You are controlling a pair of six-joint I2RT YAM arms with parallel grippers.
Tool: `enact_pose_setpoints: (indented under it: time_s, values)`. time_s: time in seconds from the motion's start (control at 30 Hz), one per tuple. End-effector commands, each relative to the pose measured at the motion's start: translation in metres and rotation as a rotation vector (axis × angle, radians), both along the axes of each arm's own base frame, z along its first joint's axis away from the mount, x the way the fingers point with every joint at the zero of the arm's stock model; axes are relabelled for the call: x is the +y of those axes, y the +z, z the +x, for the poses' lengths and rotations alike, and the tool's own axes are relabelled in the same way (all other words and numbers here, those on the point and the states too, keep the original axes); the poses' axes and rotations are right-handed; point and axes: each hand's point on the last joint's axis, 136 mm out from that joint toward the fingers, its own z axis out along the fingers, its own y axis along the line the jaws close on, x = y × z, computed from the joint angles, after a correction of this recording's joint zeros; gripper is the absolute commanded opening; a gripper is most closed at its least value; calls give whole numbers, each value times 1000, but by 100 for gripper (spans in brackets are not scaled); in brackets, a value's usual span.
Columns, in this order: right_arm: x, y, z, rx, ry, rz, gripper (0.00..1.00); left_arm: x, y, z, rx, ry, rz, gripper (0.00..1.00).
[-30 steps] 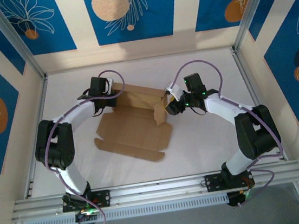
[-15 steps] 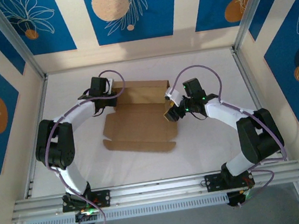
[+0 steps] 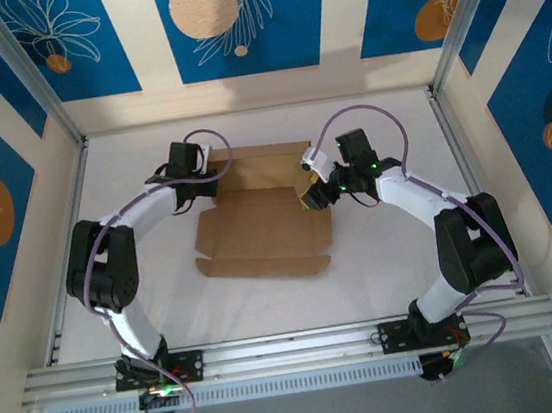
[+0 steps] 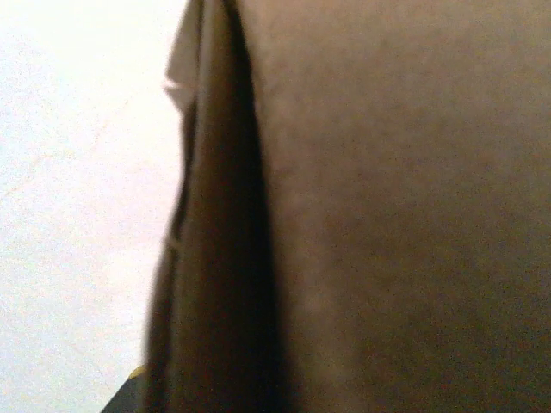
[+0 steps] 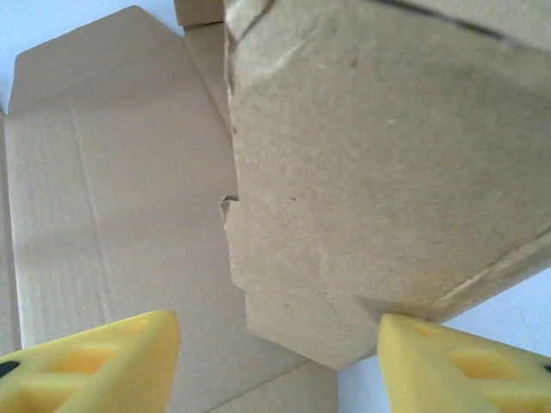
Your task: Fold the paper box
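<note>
The right pincer (image 3: 307,197), just right of centre in the top view, has its yellow foam fingers (image 5: 95,361) wide apart. In its wrist view a raised flap (image 5: 379,163) of the flat brown die-cut cardboard paper box (image 3: 264,233) hangs between them, its lower edge touching the finger at lower right. The left pincer (image 3: 210,174) is closed on the box's upper-left corner, with cardboard close against its camera. The box lies mid-frame between both pincers on the white table (image 3: 384,264).

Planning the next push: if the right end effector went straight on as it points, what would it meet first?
Probably the raised flap of the paper box, just ahead of the open right end effector; depth unclear.
</note>
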Motion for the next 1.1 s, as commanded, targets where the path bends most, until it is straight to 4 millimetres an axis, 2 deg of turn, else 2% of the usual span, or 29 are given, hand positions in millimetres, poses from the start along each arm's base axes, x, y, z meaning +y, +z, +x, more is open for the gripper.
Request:
enact_pose_setpoints:
  time_s: [0.0, 0.17, 0.3, 0.43, 0.6, 0.77, 0.93, 1.07]
  values:
    - [-3, 4, 5, -13, 11, -36, 59, -11, 0, 0, 12, -25, -26, 0]
    - [-30, -16, 40, -63, -123, -208, 41, -11, 2, 0, 7, -28, -24, 0]
    - [-36, -18, 57, -100, -184, -244, 34, -13, 1, -2, 5, -41, -17, 0]
    - [-47, -17, 74, -165, -262, -288, 37, -16, -1, -3, 3, -61, 3, 0]
    - [-56, -10, 86, -227, -321, -299, 44, -17, -2, -4, -4, -71, 23, 0]
    - [-62, -8, 91, -253, -343, -305, 51, -17, 0, -5, -10, -76, 34, 0]
    - [-58, -2, 82, -259, -312, -241, 51, -17, 0, -4, -14, -70, 43, 0]
    - [-65, -6, 81, -247, -327, -254, 51, -17, 1, -4, -16, -70, 44, 0]
